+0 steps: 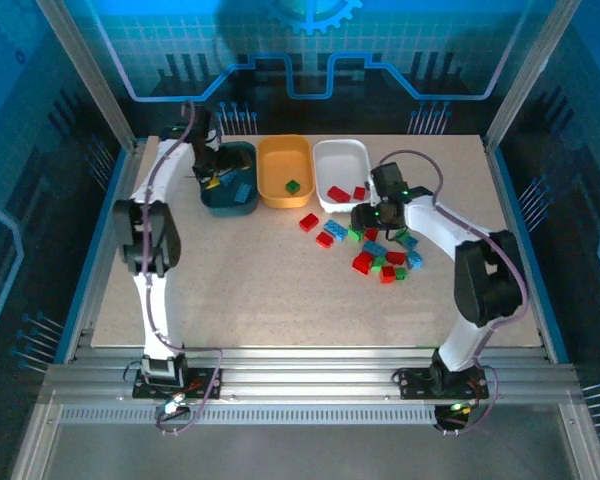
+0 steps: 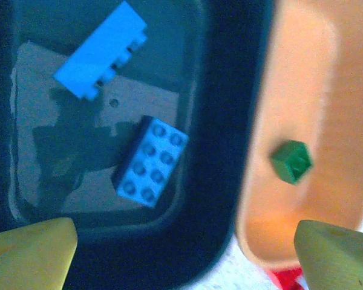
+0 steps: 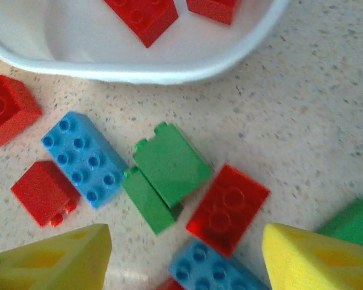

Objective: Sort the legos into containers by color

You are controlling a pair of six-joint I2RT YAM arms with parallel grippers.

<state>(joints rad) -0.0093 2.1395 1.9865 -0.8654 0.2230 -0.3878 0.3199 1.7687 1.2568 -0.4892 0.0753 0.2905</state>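
Right jaws, spread empty, flank a green lego point(image 3: 169, 166) (left jaws released too).

From above, the table point(image 1: 280, 300) is bright and evenly lit in front of the white tub point(image 1: 342, 160), while the cage point(image 1: 310, 60) behind this tub stays dim and blue. In the right wrist view the rim of the white tub is almost washed out. The legos point(image 3: 169, 169) just below it are sharp, with short soft shadows. The left wrist view is dim, blue-tinted and blurred.

Speckled beige tabletop point(image 1: 260, 295), alu frame point(image 1: 80, 62), blue-lit panels point(image 1: 410, 40) behind.
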